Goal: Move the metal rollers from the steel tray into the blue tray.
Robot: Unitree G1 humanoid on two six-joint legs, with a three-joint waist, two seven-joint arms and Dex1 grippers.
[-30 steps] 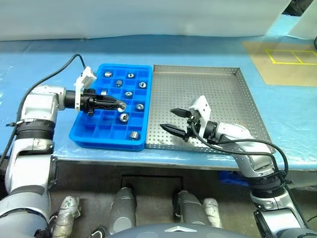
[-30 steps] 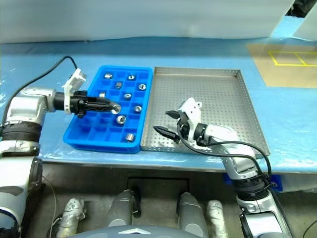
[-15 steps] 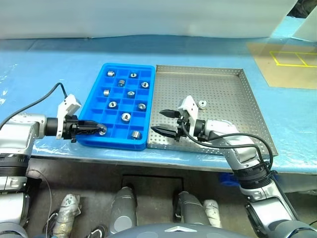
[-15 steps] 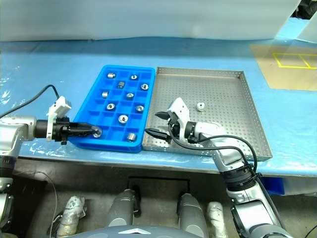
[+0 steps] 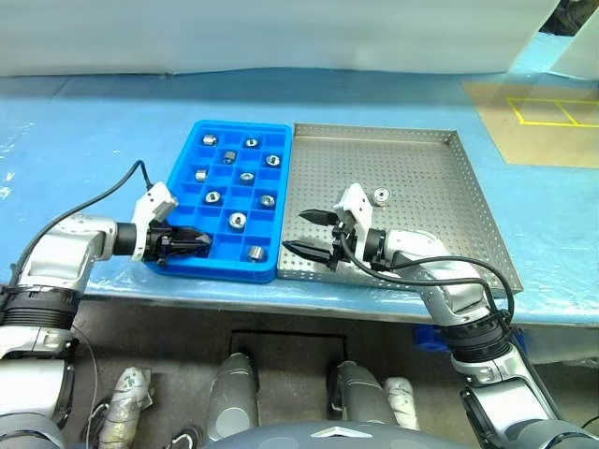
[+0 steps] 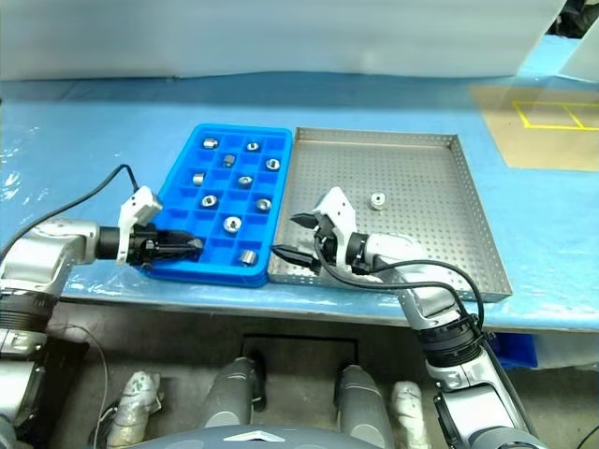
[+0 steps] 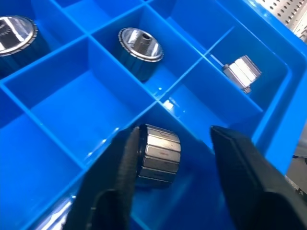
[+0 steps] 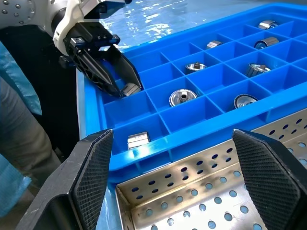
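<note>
- Rollers: one roller [image 5: 381, 195] lies alone on the steel tray [image 5: 440, 234], toward its far half. The others sit in cells of the blue tray [image 5: 187, 159], mostly one per cell.
- Left gripper [image 7: 172, 158]: it sits low in a near-row cell of the blue tray with its fingers parted. A roller [image 7: 158, 153] lies on its side between them, against one finger [image 7: 117, 167] and clear of the other. This reads as a release in progress, not a firm hold.
- Right gripper [image 5: 309, 232]: it hovers over the near-left part of the steel tray, beside the blue tray's edge. Its fingers are spread wide and hold nothing.
- Handling, judged: the rollers are solid metal, rigid and dense for their size, and not fragile. The polished, curved wall is slippery and can squirt out of a light pinch.
- A roller lying on its side is likely to roll. One standing on its flange stays put.
- Grip point, judged: pinch across the barrel, squarely on its widest line, below the flanged rim.
- For the roller left on the steel tray, approach from above. Close both fingers evenly so it is not pushed across the perforated floor.
</note>
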